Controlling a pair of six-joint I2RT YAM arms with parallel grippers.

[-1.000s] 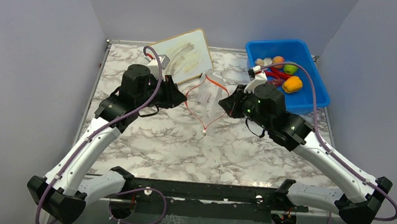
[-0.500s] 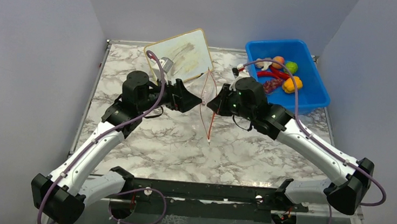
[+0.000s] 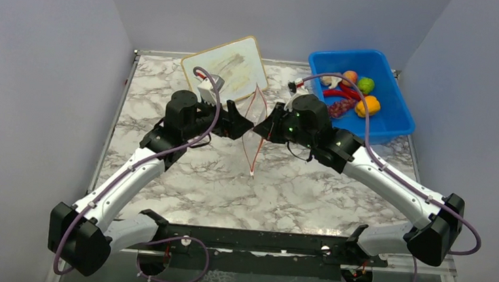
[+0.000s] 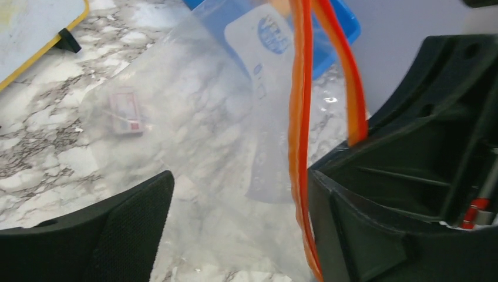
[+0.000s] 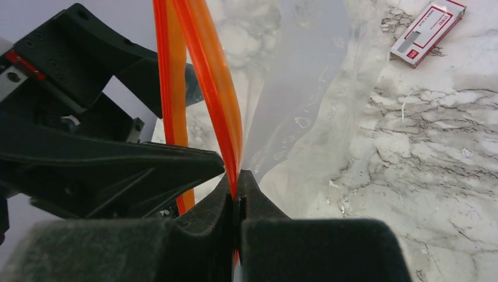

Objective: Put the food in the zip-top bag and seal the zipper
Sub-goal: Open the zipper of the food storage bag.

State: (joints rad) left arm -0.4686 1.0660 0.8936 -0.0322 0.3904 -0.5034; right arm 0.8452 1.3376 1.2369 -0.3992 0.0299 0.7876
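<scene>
The marbled table (image 3: pixel 297 193) carries a blue bin (image 3: pixel 384 129), a yellow-rimmed board (image 3: pixel 229 67) and a red-white card (image 5: pixel 427 32).

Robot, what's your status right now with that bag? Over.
Right gripper shut on zipper, zip-top bag held up. Left gripper open, zipper between its jaws. Food all in blue bin. Nothing seen blocking.

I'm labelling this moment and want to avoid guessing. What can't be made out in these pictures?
Top external: the toy foods in the blue bin are too small to count, and the right arm's cable crosses some.
Right wrist: the zipper vanishes between the right claw's shut fingers, so its lower stretch is hidden.
Left wrist: the red-and-white card is blurred behind the zip-top bag; its print is unreadable.
</scene>
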